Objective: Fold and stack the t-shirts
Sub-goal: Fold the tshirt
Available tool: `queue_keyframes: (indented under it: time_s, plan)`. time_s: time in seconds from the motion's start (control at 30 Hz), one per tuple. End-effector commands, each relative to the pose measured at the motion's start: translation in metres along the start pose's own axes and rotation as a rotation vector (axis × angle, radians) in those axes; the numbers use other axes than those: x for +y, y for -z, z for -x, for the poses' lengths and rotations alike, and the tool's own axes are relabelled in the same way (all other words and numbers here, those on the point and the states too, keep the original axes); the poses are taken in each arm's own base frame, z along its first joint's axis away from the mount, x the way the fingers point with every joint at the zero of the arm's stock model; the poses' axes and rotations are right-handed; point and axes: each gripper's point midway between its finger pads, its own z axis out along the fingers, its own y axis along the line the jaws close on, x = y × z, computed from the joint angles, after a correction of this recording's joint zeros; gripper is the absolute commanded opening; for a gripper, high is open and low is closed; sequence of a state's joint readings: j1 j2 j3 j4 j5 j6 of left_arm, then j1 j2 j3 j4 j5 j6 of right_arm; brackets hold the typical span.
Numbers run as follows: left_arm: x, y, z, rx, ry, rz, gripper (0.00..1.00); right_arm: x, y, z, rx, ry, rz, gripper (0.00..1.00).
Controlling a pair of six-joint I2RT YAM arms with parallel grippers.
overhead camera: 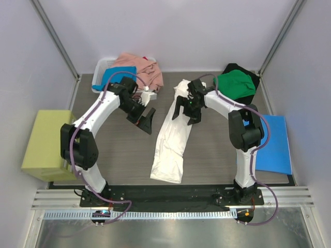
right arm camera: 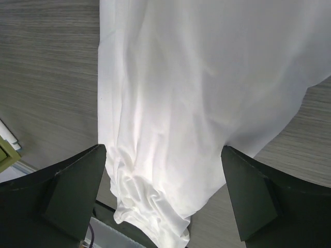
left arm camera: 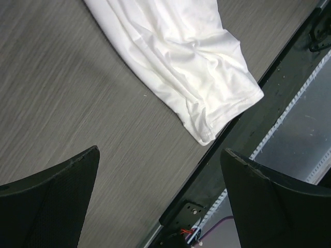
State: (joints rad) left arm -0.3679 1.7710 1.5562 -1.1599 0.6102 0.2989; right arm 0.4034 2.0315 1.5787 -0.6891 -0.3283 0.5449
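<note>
White t-shirt (overhead camera: 170, 142) lies lengthwise, far to near. My right fingers (right arm camera: 72, 196) directly over it, left fingers (left arm camera: 46, 201) beside; both wide open, empty.

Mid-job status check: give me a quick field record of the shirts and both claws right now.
white t-shirt: long rumpled strip at table centre, unfolded
left claw: open, empty, over bare table left of it
right claw: open, empty, above the strip's far half
salmon pink t-shirt: heaped in the white basket, far left
bright blue t-shirt: same basket
green t-shirt: bunched on the black t-shirt, far right
blue folder: flat, right edge
</note>
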Motion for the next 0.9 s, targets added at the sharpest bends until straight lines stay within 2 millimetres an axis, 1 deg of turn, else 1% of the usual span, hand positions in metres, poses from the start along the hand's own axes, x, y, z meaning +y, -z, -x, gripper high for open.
queue_keyframes:
  time_s: [0.0,0.03,0.07,0.17,0.33,0.37,0.4,0.43,0.5,0.53,0.57,0.6,0.63,0.7,0.8,0.87]
  plan:
    - [-0.001,0.03,0.008,-0.099,-0.042,0.023,1.0,0.011,0.002,0.022,-0.074,-0.003,0.05,1.0]
    - [0.0,0.032,0.007,-0.104,-0.04,0.027,1.0,0.01,-0.002,0.023,-0.069,-0.006,0.049,1.0]
    - [0.0,0.032,0.006,-0.103,-0.04,0.029,1.0,0.007,-0.009,0.023,-0.059,-0.012,0.042,1.0]
    - [0.003,0.033,0.001,-0.096,-0.044,0.044,1.0,0.005,-0.017,0.025,-0.057,-0.018,0.033,1.0]
    - [0.006,0.032,-0.003,-0.095,-0.038,0.045,1.0,-0.021,-0.043,0.026,-0.02,-0.06,-0.014,1.0]
    - [0.005,0.032,-0.004,-0.095,-0.039,0.044,1.0,-0.024,-0.042,0.034,-0.034,-0.071,-0.017,1.0]
    - [0.006,0.031,-0.004,-0.096,-0.038,0.044,1.0,-0.031,-0.048,0.037,-0.028,-0.086,-0.024,1.0]
    - [0.006,0.032,-0.006,-0.098,-0.036,0.046,1.0,-0.035,-0.047,0.047,-0.042,-0.102,-0.022,1.0]
    - [0.007,0.033,-0.007,-0.098,-0.035,0.047,1.0,-0.039,-0.049,0.056,-0.053,-0.113,-0.022,1.0]
    - [0.007,0.033,-0.007,-0.102,-0.036,0.048,1.0,-0.045,-0.055,0.058,-0.048,-0.122,-0.026,1.0]
    - [0.007,0.034,-0.008,-0.105,-0.037,0.049,1.0,-0.044,-0.052,0.07,-0.07,-0.121,-0.019,1.0]
    - [0.008,0.033,-0.009,-0.104,-0.032,0.049,1.0,-0.045,-0.052,0.074,-0.071,-0.128,-0.023,1.0]
    - [0.008,0.033,-0.01,-0.104,-0.033,0.049,1.0,-0.044,-0.054,0.083,-0.081,-0.126,-0.019,1.0]
    - [0.009,0.031,-0.012,-0.101,-0.029,0.05,1.0,-0.044,-0.055,0.094,-0.096,-0.126,-0.023,1.0]
    - [0.01,0.03,-0.013,-0.099,-0.028,0.054,1.0,-0.039,-0.053,0.096,-0.08,-0.119,-0.009,1.0]
    - [0.01,0.031,-0.013,-0.102,-0.03,0.057,1.0,-0.029,-0.044,0.094,-0.082,-0.105,0.01,1.0]
